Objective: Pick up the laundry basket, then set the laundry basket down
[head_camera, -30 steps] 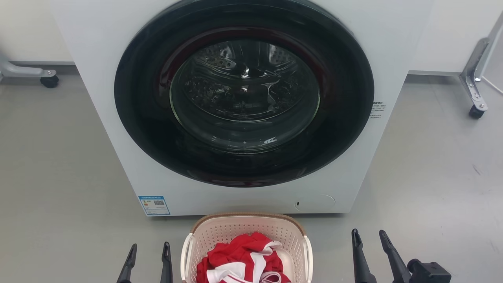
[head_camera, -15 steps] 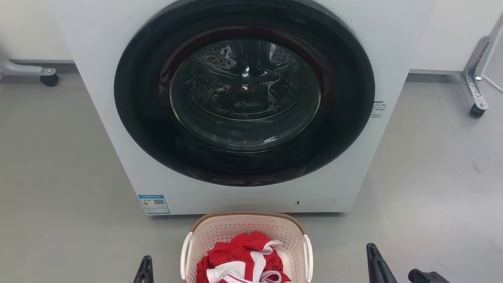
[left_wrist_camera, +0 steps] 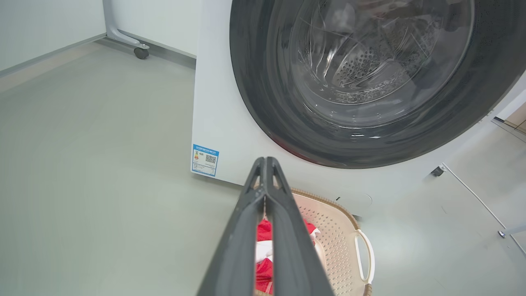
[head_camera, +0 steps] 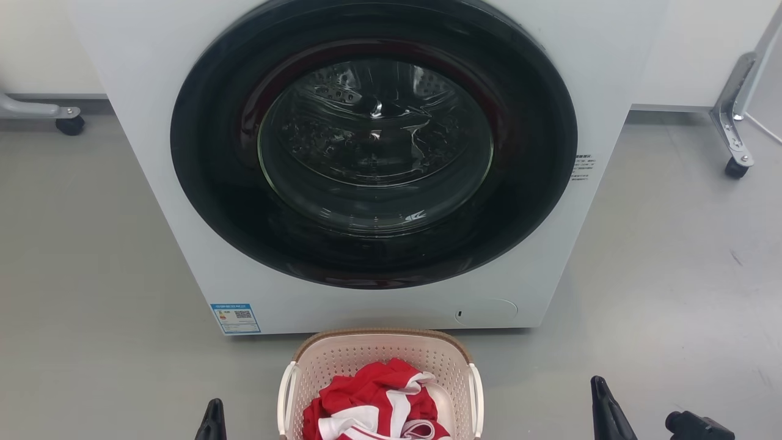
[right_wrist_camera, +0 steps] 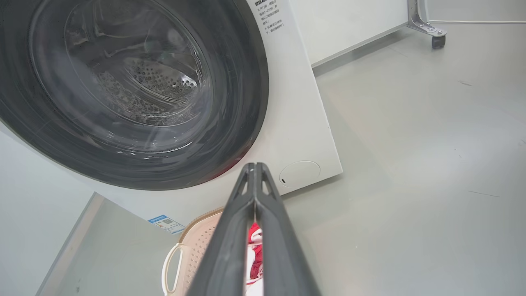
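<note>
- The laundry basket (head_camera: 342, 360) sits on the grey floor (head_camera: 91, 275) at the bottom centre of the head view. Red and white clothes (head_camera: 372, 397) are heaped inside it, and the frame's bottom edge cuts off its near end.
- Its far, brown rim lies just in front of the washing machine (head_camera: 153, 153). I cannot tell whether the two touch.
- The left gripper (head_camera: 213, 421) pokes up at the lower left and the right gripper (head_camera: 605, 409) at the lower right, so the basket lies between them, apart from both.
- In each wrist view the fingers are pressed together tip to tip, with nothing between them.
- A white handle runs along each side wall, one (head_camera: 283, 391) facing the left arm and one (head_camera: 478, 391) facing the right. A two-armed lift would likely close in sideways, each arm to its own handle.
- The left gripper looks the nearer of the two to its handle; the right has more floor to cross.
- The basket's long axis cannot be judged, as the near end is out of frame.
- Bare floor lies open on both sides for the approach. The machine's round dark door (head_camera: 372, 140) looms above the far rim, so a lift should probably come up and back toward the robot.
- The wheeled frame legs (head_camera: 736, 165) at the upper corners stand well clear.
</note>
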Controlling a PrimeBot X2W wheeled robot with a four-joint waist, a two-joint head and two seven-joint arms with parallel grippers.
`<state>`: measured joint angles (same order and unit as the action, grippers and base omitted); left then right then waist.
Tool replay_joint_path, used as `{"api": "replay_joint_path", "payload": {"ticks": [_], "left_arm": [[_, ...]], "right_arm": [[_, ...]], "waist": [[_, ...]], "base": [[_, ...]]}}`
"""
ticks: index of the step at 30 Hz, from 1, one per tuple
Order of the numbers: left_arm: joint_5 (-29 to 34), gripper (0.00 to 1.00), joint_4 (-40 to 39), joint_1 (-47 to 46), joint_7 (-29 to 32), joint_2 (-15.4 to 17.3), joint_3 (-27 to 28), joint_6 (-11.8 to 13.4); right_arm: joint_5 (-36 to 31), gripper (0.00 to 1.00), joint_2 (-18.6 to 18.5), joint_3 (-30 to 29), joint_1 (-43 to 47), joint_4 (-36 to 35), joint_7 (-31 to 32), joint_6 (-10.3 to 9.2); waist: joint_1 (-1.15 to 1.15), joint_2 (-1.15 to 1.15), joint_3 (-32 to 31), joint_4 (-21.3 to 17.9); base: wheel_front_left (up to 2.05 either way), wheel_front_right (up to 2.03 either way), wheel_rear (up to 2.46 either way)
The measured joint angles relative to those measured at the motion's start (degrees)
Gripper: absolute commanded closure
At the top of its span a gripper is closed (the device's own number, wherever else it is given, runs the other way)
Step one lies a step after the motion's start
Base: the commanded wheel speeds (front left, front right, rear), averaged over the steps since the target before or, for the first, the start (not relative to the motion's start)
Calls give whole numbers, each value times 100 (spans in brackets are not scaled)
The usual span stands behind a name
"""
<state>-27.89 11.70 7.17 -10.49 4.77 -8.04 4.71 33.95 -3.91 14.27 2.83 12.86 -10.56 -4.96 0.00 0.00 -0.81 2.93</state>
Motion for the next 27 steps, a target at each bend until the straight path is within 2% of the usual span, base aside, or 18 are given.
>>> {"api": "replay_joint_path", "payload": {"ticks": [27], "left_arm": [[-2159,100,167,-363,595,-81,444,-379]], "right_arm": [[1952,100,48,-746,-248,132,604,397]], "waist": [[0,0,30,-99]], "base": [[0,0,0]]}}
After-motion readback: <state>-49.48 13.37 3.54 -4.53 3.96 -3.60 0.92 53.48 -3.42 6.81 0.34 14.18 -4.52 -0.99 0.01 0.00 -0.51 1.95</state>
